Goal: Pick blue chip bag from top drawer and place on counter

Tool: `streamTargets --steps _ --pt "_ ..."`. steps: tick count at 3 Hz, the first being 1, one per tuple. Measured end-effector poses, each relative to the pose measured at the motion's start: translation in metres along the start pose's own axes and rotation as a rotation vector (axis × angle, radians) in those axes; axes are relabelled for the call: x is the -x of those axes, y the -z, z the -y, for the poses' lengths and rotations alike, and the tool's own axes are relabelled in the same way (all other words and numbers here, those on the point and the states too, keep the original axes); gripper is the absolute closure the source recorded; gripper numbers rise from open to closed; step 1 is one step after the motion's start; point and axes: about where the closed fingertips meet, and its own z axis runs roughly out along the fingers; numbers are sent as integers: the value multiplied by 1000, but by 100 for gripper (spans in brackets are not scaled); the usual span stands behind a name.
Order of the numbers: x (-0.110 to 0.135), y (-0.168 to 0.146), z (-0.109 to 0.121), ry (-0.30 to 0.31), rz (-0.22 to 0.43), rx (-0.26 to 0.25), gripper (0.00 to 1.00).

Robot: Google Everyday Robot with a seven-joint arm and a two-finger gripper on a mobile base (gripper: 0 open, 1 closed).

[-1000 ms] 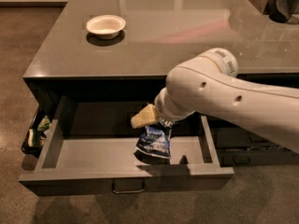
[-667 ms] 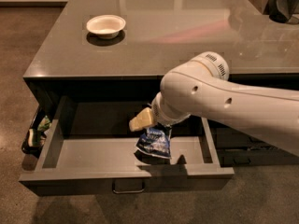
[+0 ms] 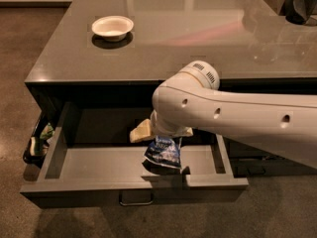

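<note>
The top drawer [image 3: 74, 162] stands pulled open below the counter [image 3: 163, 48]. The blue chip bag [image 3: 162, 152], crinkled with white lettering, rests in the drawer's middle front, with its shadow on the drawer floor. My gripper [image 3: 161, 135] is inside the drawer at the end of the white arm, right above the bag, wide open. One cream finger [image 3: 141, 131] sticks out to the left. The arm hides the drawer's back right part.
A white bowl [image 3: 112, 27] sits on the counter at the back left. Green-and-black packaging [image 3: 40, 139] is wedged outside the drawer's left wall. Dark objects [image 3: 297, 4] stand at the counter's far right. The drawer's metal handle [image 3: 135, 200] faces the front.
The arm has swung to the left and the cream finger has shifted slightly left and down. The bag has stayed at about the same spot in the drawer.
</note>
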Motion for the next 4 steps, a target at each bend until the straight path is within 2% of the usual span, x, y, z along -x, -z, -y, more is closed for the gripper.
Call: streamTargets --steps 1,2,3,4 --pt "-5 -6 2 -120 -16 -16 0" --pt "-5 -14 13 -200 -18 6 0" --pt "-4 -27 28 -178 -33 61 0" --pt "-8 -43 39 -110 -60 94 0"
